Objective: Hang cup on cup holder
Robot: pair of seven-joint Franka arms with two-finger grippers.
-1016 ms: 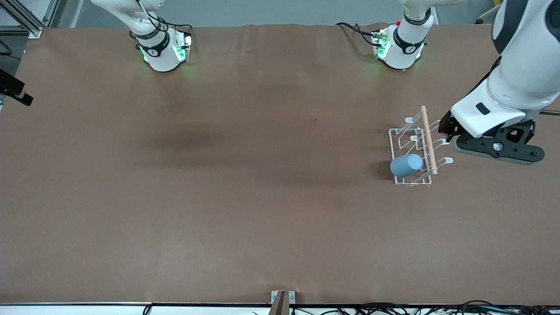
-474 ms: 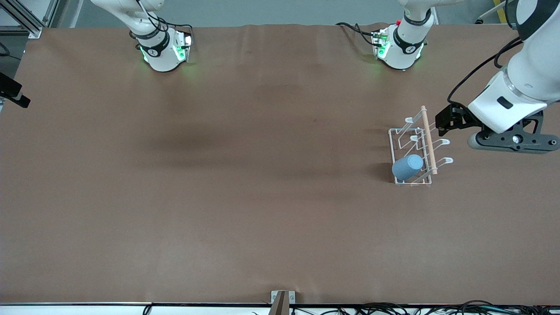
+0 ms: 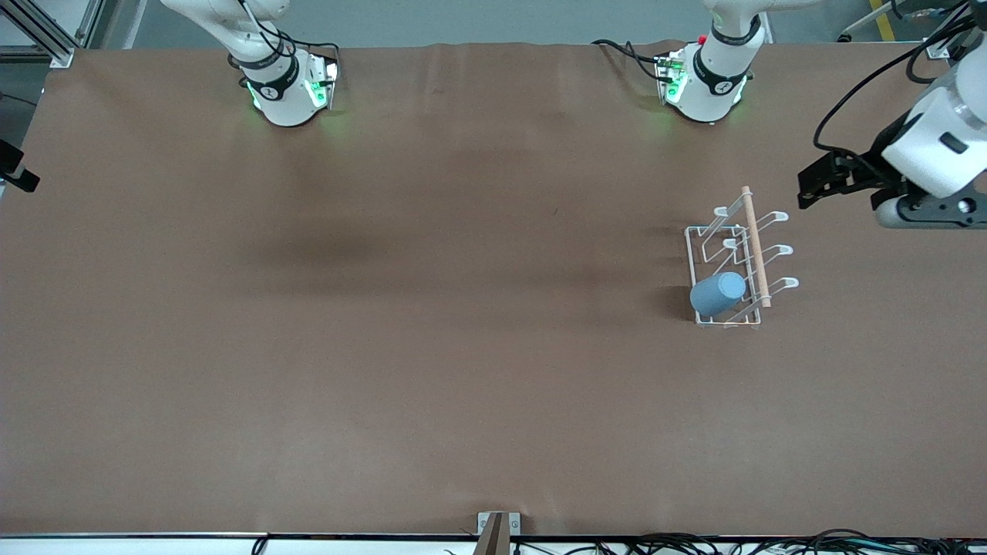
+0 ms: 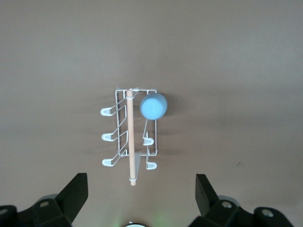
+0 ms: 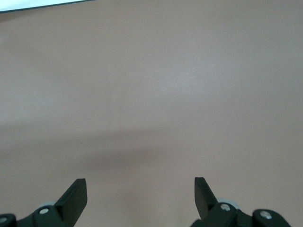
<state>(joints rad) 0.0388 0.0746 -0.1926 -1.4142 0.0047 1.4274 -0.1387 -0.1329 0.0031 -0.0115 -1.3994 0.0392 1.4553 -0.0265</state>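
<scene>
Jaws, both pairs: spread wide, empty. My left gripper [image 4: 141,189] hangs above the table [image 3: 432,347] beside the cup holder [image 3: 736,266]; cup [image 3: 717,293] sits tilted on its prong nearest the front camera, long axis slanting. Right gripper [image 5: 141,189]: waiting over bare table.

Lighting even, diffuse, from overhead. The brown surface [image 3: 432,370] is matte, no glare. Soft broad shadows lie across its middle; a small darker shadow sits at the cup [image 3: 717,293], nine o'clock side. Green glow at both arm bases. Wrist views slightly soft; pincer fingers [image 4: 75,194] dark, near-silhouette.
</scene>
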